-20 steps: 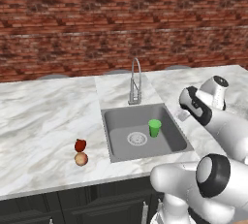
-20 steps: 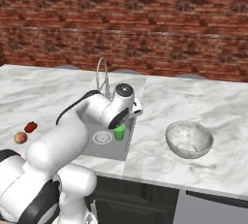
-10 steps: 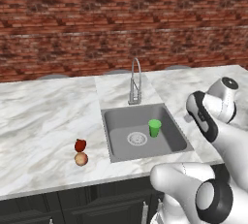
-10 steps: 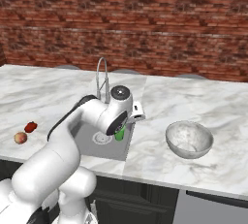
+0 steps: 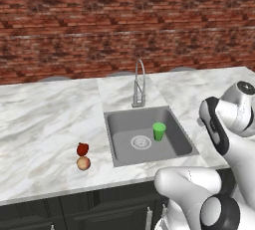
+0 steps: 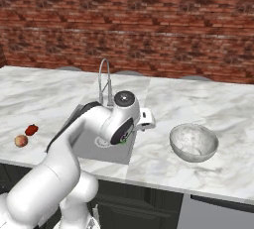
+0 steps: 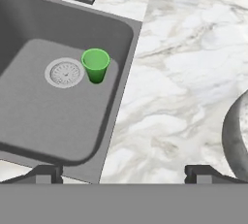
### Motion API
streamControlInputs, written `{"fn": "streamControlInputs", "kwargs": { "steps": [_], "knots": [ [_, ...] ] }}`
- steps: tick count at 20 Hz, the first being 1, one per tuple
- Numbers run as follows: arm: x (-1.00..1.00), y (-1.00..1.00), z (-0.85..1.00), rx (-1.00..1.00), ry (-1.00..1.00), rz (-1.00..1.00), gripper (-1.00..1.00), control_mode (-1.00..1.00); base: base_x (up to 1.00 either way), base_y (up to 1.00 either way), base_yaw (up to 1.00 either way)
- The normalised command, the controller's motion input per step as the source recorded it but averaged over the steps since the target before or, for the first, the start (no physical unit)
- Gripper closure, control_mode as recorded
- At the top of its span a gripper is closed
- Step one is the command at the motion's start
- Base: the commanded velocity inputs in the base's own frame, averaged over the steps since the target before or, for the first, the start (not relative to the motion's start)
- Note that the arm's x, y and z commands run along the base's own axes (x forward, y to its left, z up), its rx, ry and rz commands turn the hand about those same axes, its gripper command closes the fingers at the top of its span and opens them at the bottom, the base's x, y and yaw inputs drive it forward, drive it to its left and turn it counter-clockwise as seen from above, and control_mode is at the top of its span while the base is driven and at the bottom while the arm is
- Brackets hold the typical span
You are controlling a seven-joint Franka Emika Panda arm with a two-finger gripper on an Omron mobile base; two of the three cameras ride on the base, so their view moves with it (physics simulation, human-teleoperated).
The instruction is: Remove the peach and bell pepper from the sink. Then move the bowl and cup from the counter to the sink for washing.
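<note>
The green cup stands upright in the sink, just right of the drain. The silvery bowl sits on the counter to the right of the sink; its rim shows at the hand view's right edge. The peach and the bell pepper lie together on the counter left of the sink. My gripper hovers open and empty over the sink's right rim, between cup and bowl.
The arched chrome faucet rises behind the sink. A brick wall closes off the back of the counter. White marble stretches wide to the left and right of the basin.
The hand has swung right, from over the sink toward the counter strip beside the bowl. The cup, bowl, peach and bell pepper have stayed put. The jaws remain open.
</note>
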Motion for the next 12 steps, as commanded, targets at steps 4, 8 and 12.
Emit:
{"fn": "streamControlInputs", "kwargs": {
  "steps": [4,8,12],
  "knots": [
    [-0.13,-0.34,0.17,0.00,0.00,-0.07,-1.00,-1.00,0.00,0.00,0.00],
    [-0.09,-0.36,0.15,0.00,0.04,-0.05,-1.00,-1.00,0.00,0.00,0.00],
    [-0.03,-0.33,0.11,0.00,0.09,-0.05,-1.00,-1.00,0.00,0.00,0.00]
  ]
}}
